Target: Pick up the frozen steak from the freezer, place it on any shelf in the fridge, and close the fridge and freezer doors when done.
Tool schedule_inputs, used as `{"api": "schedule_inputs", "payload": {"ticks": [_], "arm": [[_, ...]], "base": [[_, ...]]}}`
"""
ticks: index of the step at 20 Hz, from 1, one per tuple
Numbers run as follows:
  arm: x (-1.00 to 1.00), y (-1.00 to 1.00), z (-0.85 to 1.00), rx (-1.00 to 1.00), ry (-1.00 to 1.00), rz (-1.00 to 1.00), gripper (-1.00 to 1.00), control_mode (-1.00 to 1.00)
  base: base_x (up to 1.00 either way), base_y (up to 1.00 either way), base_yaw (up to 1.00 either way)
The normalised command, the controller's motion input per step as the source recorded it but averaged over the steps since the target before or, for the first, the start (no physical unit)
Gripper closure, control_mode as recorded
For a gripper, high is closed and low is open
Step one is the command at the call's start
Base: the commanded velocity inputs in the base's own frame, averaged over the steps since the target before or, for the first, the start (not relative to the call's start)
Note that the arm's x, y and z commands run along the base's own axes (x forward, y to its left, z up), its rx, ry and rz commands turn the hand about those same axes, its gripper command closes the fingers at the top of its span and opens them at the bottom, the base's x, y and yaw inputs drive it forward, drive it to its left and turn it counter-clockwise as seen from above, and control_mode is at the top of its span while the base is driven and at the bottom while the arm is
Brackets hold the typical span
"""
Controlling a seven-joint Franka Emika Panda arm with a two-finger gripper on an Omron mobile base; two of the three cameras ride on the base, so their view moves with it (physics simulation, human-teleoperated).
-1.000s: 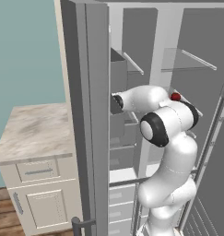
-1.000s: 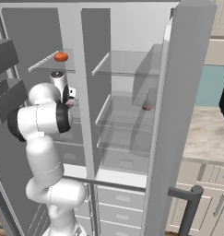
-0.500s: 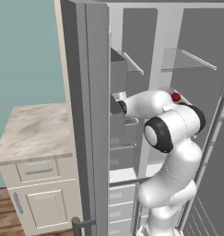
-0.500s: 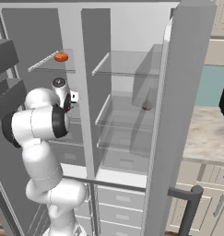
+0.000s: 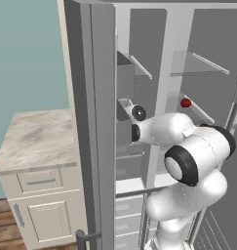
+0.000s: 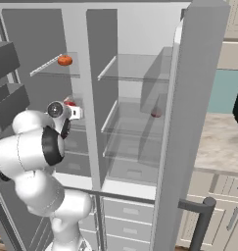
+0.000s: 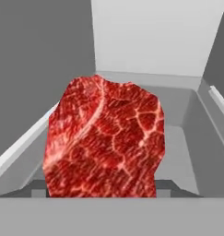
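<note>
Side-by-side unit w/ both doors swung open. Left base view: arm reaches fwd into the freezer point(image 5: 134, 97), wrist at the level of a grey bin; end effector point(image 5: 124, 133) hidden behind the edge of the open freezer door point(image 5: 98, 122), so can't tell from here whether fingers are apart or together. Right base view: wrist w/ round dark joint sits inside the freezer compartment, and a small bit of red shows just above the hand at the frozen steak point(image 6: 69, 103). Hand view: frozen steak point(image 7: 104, 138) fills the centre, marbled red w/ white veins, standing up close in front of the camera, over a grey bin point(image 7: 187, 133) w/ a pale back wall; finger tips not visible behind the slab, so grip state can't be told, nor whether steak rests in the bin or is lifted.

Other items: round orange-red item point(image 6: 64, 60) on an upper freezer shelf; small dark red item point(image 6: 156, 113) on a glass shelf point(image 6: 135, 73) region of the fridge point(image 6: 140, 122); red ball-like item point(image 5: 186, 103) seen past the arm. Fridge door point(image 6: 189, 122) stands open at right, bar handle point(image 6: 203, 220) low. Marbled worktop point(image 5: 34, 141) over cream cabinets left of the unit
</note>
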Motion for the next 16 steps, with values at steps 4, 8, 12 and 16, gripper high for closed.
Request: {"api": "schedule_inputs", "payload": {"ticks": [4,8,12,16], "arm": [[-0.54,0.01,0.89,0.0,-0.24,-0.06,1.0,-1.0],[-0.81,0.0,0.92,0.0,-0.06,-0.06,1.0,-1.0],[-1.0,0.0,0.84,0.03,0.07,-0.08,1.0,-1.0],[-1.0,0.0,0.94,0.02,0.24,-0.09,1.0,-1.0]], "base": [[0.0,0.0,0.0],[0.0,0.0,0.0],[0.0,0.0,0.0],[0.0,0.0,0.0]]}}
